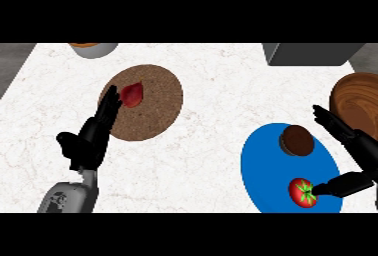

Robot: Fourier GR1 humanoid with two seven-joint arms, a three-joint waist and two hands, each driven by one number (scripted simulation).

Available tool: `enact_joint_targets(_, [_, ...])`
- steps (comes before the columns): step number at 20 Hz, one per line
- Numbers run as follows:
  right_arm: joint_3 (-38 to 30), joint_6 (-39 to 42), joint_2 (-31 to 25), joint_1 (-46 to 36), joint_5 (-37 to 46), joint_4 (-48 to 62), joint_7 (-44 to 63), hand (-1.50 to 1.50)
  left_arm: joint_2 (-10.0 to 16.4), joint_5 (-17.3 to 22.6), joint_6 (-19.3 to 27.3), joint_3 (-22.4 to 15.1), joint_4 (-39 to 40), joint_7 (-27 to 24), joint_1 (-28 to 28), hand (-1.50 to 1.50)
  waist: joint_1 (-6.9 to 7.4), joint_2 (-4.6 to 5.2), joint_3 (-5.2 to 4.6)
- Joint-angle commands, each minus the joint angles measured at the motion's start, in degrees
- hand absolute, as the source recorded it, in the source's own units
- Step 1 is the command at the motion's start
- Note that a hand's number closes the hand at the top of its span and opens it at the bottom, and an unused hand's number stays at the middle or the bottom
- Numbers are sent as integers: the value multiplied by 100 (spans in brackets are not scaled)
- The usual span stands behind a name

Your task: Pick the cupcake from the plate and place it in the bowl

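Observation:
A cupcake (297, 140) with a dark brown top and dark wrapper sits on the upper part of the blue plate (266, 165). A wooden bowl (358, 102) lies at the right edge, just beyond the plate. My right hand (347, 134) is open over the plate's right side, fingers stretched toward the upper left, a little right of the cupcake and apart from it; its thumb reaches down near a tomato. My left hand (94, 131) stands open at the left, fingers up.
A red tomato (303, 191) with a green stem rests on the plate's lower part. A round cork mat (151, 107) holds a small red item (133, 94). A grey cup (94, 49) stands at the back left, a grey box (314, 54) at the back right.

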Motion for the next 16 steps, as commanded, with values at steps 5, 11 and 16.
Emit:
enact_joint_targets(5, [-110, 38, 437, 204, 554, 593, -720, -150, -62, -133, -255, 121, -45, -237, 289, 0, -5, 1, 1])
enact_joint_targets(11, [-169, -292, 209, -563, 1337, 1763, -1037, -150, -84, -160, -244, 145, -408, 346, 53, 0, 28, 5, 3])
enact_joint_targets(16, [8, -768, 350, -883, 2022, 2386, -1313, -150, -109, -115, -376, 313, -43, 101, -74, 0, 26, 9, 3])
